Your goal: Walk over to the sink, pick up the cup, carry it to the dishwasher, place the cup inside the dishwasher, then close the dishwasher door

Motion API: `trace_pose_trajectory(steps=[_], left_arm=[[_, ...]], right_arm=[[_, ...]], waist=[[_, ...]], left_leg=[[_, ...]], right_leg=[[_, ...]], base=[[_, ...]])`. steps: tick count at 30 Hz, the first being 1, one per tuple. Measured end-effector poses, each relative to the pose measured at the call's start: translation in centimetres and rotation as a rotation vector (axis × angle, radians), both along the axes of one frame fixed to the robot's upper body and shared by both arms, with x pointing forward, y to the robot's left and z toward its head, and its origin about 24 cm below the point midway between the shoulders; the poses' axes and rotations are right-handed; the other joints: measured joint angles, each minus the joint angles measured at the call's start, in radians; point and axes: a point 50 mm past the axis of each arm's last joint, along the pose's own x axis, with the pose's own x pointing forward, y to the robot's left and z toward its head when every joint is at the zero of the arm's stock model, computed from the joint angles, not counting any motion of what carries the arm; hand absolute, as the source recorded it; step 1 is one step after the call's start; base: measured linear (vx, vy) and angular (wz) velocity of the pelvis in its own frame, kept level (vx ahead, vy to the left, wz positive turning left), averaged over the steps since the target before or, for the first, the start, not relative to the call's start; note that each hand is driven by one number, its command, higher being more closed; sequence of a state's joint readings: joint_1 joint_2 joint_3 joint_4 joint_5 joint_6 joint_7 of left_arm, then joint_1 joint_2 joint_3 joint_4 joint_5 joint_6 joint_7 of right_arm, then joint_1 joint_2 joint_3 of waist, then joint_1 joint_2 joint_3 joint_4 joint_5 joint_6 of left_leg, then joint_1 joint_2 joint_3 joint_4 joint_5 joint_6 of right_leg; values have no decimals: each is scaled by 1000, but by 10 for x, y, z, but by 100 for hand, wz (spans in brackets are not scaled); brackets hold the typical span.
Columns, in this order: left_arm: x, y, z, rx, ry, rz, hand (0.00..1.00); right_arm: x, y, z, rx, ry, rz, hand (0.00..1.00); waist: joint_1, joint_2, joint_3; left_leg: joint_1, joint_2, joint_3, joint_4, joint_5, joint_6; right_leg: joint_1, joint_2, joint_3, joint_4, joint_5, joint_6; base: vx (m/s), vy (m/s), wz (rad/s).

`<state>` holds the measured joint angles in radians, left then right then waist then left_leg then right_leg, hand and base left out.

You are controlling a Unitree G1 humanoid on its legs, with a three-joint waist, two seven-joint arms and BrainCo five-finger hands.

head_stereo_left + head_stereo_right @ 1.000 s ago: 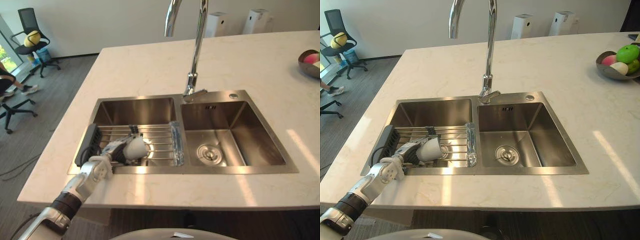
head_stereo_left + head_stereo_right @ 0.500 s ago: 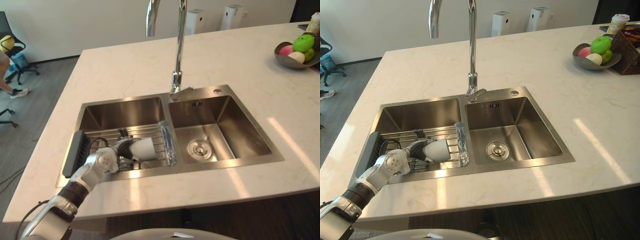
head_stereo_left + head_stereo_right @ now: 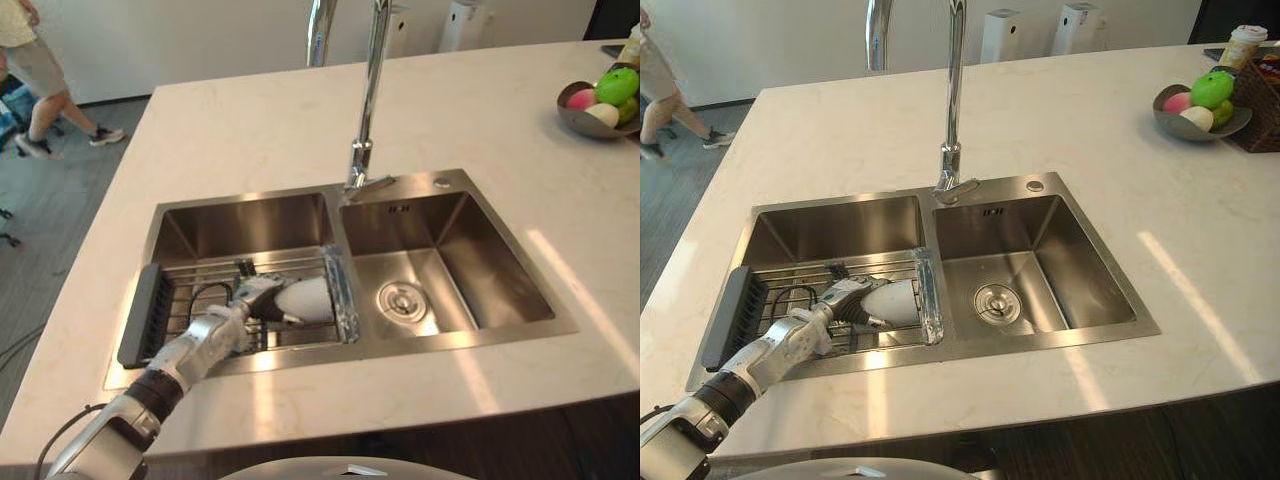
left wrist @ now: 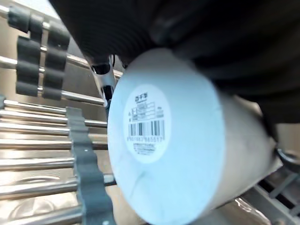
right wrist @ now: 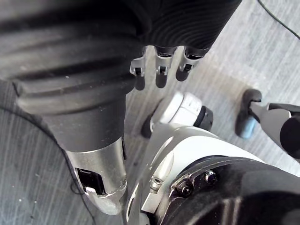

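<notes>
A white cup (image 3: pixel 308 298) lies on its side on the wire rack (image 3: pixel 200 275) in the left basin of the steel sink (image 3: pixel 300 190). My left hand (image 3: pixel 250 297) reaches into that basin from the near left, its fingers and thumb curled round the cup's narrow end. The left wrist view has the cup's labelled bottom (image 4: pixel 164 140) very close, with rack bars behind it. My right hand (image 5: pixel 159 70) hangs low over the grey floor, fingers straight and empty.
A tall chrome faucet (image 3: pixel 372 90) rises between the two basins. The right basin holds only its drain (image 3: pixel 402 300). A fruit bowl (image 3: pixel 580 120) sits at the counter's far right. A person (image 3: pixel 30 70) walks on the floor at the far left.
The camera has shifted. My left hand's fingers have closed round the cup, and hand and cup sit further right along the rack. More of the person has come into view at the far left.
</notes>
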<state>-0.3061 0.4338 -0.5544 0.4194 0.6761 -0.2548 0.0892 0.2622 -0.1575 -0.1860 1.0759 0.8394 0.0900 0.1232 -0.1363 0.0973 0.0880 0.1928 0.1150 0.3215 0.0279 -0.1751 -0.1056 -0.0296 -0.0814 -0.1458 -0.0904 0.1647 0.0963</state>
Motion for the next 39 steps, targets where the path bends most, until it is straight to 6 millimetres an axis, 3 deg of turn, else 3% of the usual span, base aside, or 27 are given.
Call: trace_pose_trajectory(steps=[6, 9, 11, 14, 20, 23, 28, 31, 34, 36, 37, 38, 39], left_arm=[[-3, 21, 6, -19, -206, 100, 100], [-8, 47, 13, -51, -312, 178, 100], [-19, 65, 34, -116, -432, 187, 100], [-30, 69, 58, -196, -539, 190, 100], [-54, 95, 87, -264, -667, 314, 100], [-65, 105, 95, -323, -710, 390, 100], [-90, 127, 99, -644, -760, 677, 100], [-109, 144, 95, -994, -800, 912, 100], [-123, 145, 93, -1172, -827, 1011, 100], [-126, 141, 95, -1257, -828, 1006, 100], [-129, 141, 102, -1305, -857, 987, 100], [-136, 149, 108, -1299, -910, 981, 100], [-139, 153, 110, -1296, -941, 983, 100]], right_arm=[[-2, 2, 0, 7, 7, 20, 0], [1, 2, 0, 4, 1, 40, 0], [1, 0, 0, -5, 3, 62, 0], [8, -6, 2, -19, -19, 77, 0], [34, -8, 4, -24, -89, 101, 0], [36, -8, 4, -26, -92, 103, 0], [35, -12, 5, -49, -71, 156, 0], [27, -12, 4, -52, -34, 187, 0], [5, -7, 0, -34, 38, 195, 0], [-10, -5, -1, -30, 67, 175, 0], [-23, -5, 0, -35, 91, 164, 0], [-28, -5, 1, -44, 90, 159, 0], [-26, -6, 2, -50, 77, 157, 0]], waist=[[-11, -1, 17], [-4, -1, 18], [21, -2, 20], [64, -7, 28], [138, -8, 30], [171, -6, 35], [220, 3, 35], [248, 9, 34], [275, 6, 36], [267, 9, 43], [259, 20, 52], [256, 15, 54], [247, 11, 53]], left_leg=[[-6, 13, -30, 3, 1, -2], [-25, 17, -69, 7, 7, -4], [-36, 20, -116, 14, 9, -4], [-56, 10, -173, 27, 15, 2], [-105, -18, -276, 41, 43, 17], [-112, -20, -310, 41, 50, 17], [-176, -17, -376, 82, 44, 20], [-212, -17, -414, 112, 53, 9], [-237, -33, -459, 59, 127, 7], [-249, -60, -411, 20, 199, 39], [-241, -55, -325, 5, 176, 102], [-240, -20, -173, 21, 153, 138], [-241, 0, -97, 28, 146, 151]], right_leg=[[12, 0, -33, 0, -12, -5], [17, -1, -70, 0, -20, -6], [38, -1, -117, 0, -31, -3], [59, -15, -171, 0, -33, -3], [77, -47, -255, 0, -33, -3], [95, -50, -283, 0, -35, -3], [97, -48, -343, 1, -47, -16], [99, -44, -381, 8, -51, -17], [104, -55, -467, 9, -53, -16], [141, -84, -562, 9, -70, -10], [179, -93, -632, 17, -83, 2], [206, -108, -685, 24, -84, 3], [213, -117, -712, 28, -83, 3]], base=[[-25, -30, 15], [1, -38, 40], [15, -28, 53], [-11, -3, 53], [-70, 8, 48], [-100, -19, 41], [-76, -19, 34], [-14, -15, 39], [-39, -15, 88], [-109, 53, 159], [-113, 117, 159], [-111, 114, 150], [-98, 124, 124]])
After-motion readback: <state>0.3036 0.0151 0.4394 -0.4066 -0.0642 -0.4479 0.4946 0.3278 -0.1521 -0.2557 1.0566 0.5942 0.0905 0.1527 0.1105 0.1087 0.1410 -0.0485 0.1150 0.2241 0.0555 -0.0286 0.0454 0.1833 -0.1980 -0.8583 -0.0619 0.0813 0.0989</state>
